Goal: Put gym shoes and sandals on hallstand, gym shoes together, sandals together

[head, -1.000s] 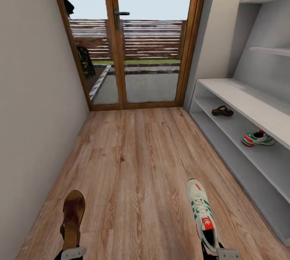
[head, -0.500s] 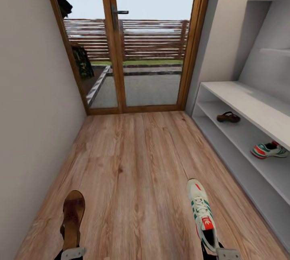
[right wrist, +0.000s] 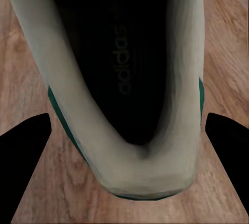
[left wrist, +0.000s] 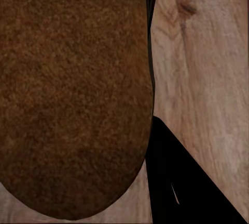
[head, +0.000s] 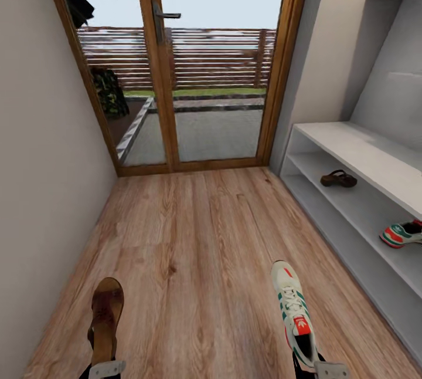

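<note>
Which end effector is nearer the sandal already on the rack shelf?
Right. The right end effector, carrying a gym shoe, sits on the hallstand side, below the shelved sandal. The left end effector, carrying the other sandal, is across the corridor.

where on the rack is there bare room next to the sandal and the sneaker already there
Same shelf of the hallstand: a bare stretch between the sandal and the gym shoe, and a shorter bare patch on the sandal's door side. The bench top above looks bare. Nothing crowded.
</note>
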### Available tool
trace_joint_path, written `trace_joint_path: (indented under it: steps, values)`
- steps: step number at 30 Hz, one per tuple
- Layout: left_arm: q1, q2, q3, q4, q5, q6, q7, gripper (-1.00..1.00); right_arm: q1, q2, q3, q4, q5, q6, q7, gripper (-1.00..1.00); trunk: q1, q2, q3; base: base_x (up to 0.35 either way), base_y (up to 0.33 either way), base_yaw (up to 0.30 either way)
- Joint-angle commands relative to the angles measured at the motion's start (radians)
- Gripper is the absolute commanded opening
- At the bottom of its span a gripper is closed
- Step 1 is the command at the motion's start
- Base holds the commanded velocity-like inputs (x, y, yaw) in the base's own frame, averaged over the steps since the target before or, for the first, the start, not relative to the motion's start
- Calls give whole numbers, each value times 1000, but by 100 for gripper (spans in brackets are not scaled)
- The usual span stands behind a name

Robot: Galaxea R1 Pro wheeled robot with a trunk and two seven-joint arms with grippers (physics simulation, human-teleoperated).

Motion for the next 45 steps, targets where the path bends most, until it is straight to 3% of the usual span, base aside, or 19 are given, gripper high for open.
trace_joint_path:
  steps: [1, 45]
  values:
    - [-1, -1, 7, 0, -13, -3, -4, -100, -1, -1, 8, 0, -10, -3, -5, -100, 0, 0, -1, 338, 102, -235]
    - [-1, -1, 8, 1, -14, -3, -4, -100, -1, -1, 8, 0, -10, -3, -5, -100, 0, 0, -1, 324, 134, -261]
